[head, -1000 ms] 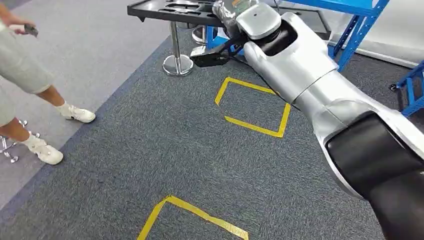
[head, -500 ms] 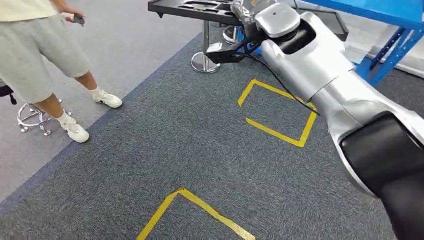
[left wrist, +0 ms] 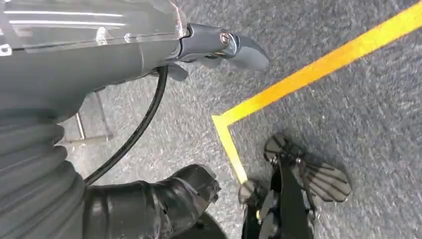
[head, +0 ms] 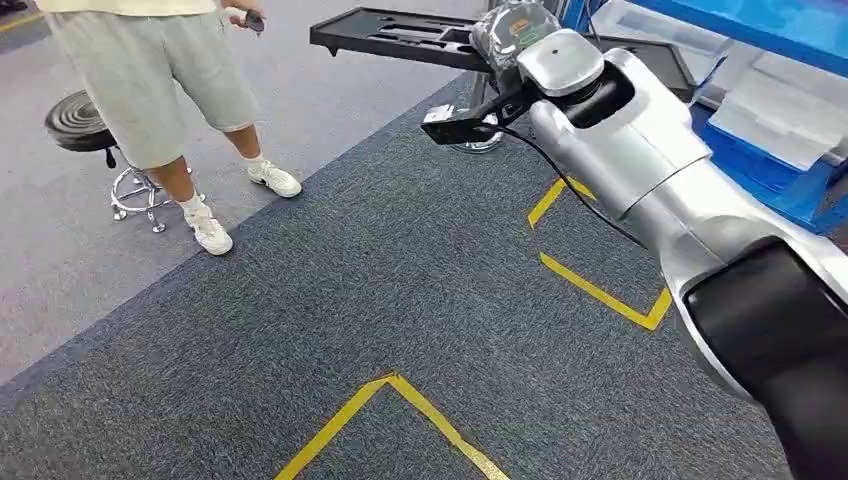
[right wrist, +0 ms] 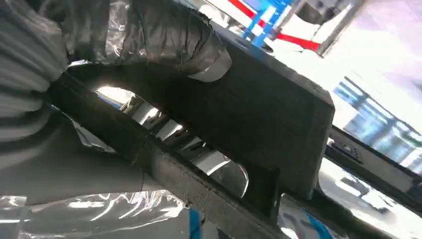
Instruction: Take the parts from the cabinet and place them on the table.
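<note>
Black and flat, the parts tray (head: 400, 33) rides out ahead of the robot, gripped at its near edge by the right robot hand (head: 508, 30), whose plastic-wrapped fingers (right wrist: 149, 35) clamp over the tray's dark rim in the right wrist view. Its long axis runs across the robot's front, stretching away from the holding hand toward the robot's left and right, so the tray hangs out on both sides of the grip. The silver right arm (head: 640, 170) reaches forward and up to carry it above the grey carpet (head: 400, 300), which is marked with yellow tape (head: 600, 290).

The left robot hand (left wrist: 214, 45) hangs low over the carpet and holds nothing; its fingers are spread open. It lies well apart from the tray, so the right arm is the only one placed to set the load down.

A blue metal rack (head: 760, 40) stands to the robot's right, near the tray's right end. A person in grey shorts (head: 150, 80) stands off to the left beside a round stool (head: 85, 125), holding a small dark device. No tabletop for the set-down can be made out, so the carry looks unfinished.
</note>
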You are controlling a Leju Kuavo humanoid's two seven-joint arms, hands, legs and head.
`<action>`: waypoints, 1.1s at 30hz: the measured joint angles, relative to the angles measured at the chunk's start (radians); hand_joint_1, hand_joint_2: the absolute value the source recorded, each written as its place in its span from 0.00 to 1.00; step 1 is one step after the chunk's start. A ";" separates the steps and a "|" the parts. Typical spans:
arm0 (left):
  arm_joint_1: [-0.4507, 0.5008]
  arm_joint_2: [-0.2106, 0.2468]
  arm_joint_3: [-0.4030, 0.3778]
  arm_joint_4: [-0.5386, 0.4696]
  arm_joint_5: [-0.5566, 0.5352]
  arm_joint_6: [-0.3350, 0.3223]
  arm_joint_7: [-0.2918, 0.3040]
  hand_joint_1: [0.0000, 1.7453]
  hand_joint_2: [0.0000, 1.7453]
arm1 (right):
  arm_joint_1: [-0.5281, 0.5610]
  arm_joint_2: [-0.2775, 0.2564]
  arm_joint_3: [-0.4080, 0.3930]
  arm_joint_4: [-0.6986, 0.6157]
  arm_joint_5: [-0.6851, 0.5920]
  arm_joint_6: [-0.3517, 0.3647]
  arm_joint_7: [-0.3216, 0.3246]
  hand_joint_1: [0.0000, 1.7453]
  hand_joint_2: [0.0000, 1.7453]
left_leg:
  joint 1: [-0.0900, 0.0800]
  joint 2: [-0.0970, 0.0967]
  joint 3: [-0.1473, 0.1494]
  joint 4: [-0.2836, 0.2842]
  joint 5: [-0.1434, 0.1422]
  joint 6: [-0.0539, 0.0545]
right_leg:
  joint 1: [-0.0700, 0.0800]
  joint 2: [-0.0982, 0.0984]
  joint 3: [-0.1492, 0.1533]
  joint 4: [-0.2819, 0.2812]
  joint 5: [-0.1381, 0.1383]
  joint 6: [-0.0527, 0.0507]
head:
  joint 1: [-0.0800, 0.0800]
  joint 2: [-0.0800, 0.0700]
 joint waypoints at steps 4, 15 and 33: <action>0.003 0.002 0.000 0.000 -0.005 -0.003 0.003 0.00 1.00 | 0.002 0.000 0.005 -0.015 -0.001 0.004 0.002 1.00 1.00 | -0.009 0.027 -0.014 0.009 -0.007 -0.021 | -0.011 -0.050 0.014 -0.025 0.011 -0.013 | -0.002 0.000; 0.001 0.002 -0.009 0.000 -0.021 -0.015 -0.008 0.00 1.00 | 0.028 -0.088 0.006 -0.032 -0.013 0.014 0.020 1.00 1.00 | -0.011 0.182 0.004 0.000 -0.006 -0.019 | 0.005 -0.174 0.016 -0.015 -0.007 0.008 | -0.004 0.000; 0.004 0.001 -0.018 0.000 -0.011 -0.013 0.009 0.00 1.00 | 0.042 -0.187 0.006 -0.013 -0.005 0.013 0.016 1.00 1.00 | -0.011 -0.037 -0.012 -0.008 0.017 -0.005 | 0.007 -0.031 -0.008 -0.009 0.012 -0.006 | -0.006 0.000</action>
